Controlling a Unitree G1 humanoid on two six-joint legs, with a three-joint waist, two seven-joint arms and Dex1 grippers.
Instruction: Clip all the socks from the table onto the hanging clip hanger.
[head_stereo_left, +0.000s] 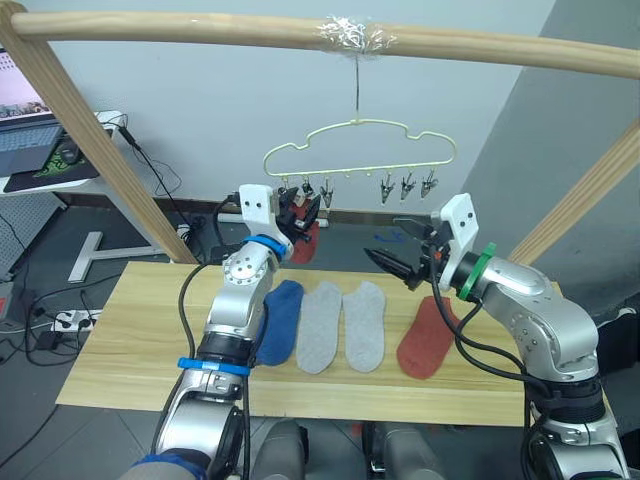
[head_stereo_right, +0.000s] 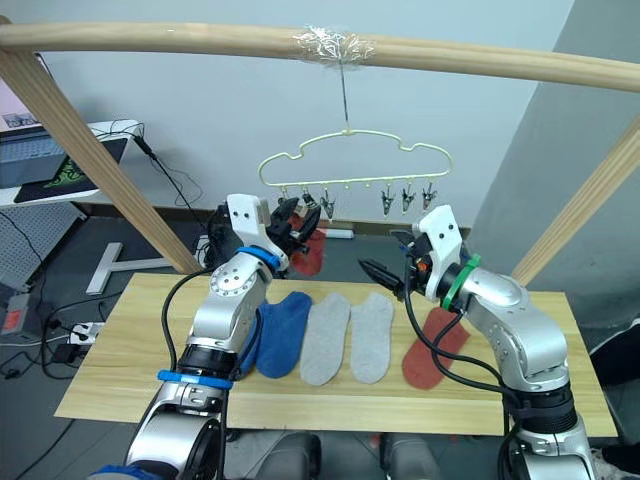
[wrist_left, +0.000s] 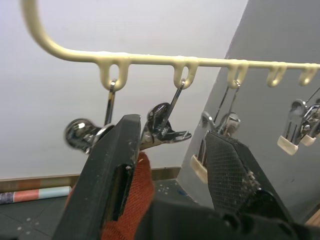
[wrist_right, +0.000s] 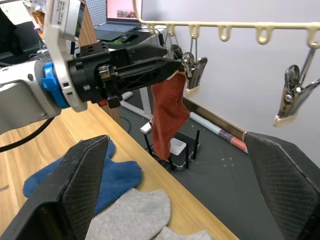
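The pale yellow-green clip hanger (head_stereo_left: 360, 135) hangs by its hook from the wooden pole. My left gripper (head_stereo_left: 300, 207) is raised at its leftmost clips (wrist_left: 162, 127), fingers open. A rust red sock (wrist_right: 167, 115) hangs there under a clip, its top lying against one finger (wrist_left: 115, 165). My right gripper (head_stereo_left: 388, 242) is open and holds nothing, hovering above the table just right of the hanging sock. On the table (head_stereo_left: 130, 340) lie two blue socks (head_stereo_left: 282, 318), one mostly behind my left arm, two grey socks (head_stereo_left: 320, 328) (head_stereo_left: 364, 326), and a second rust red sock (head_stereo_left: 428, 338).
A thick wooden pole frame (head_stereo_left: 200, 30) spans overhead, with slanted legs at both sides. Three free clips (head_stereo_left: 407, 185) hang at the hanger's right end. A side desk with a laptop (head_stereo_left: 30, 140) stands far left. Cables and a power strip (head_stereo_left: 70, 320) lie on the floor.
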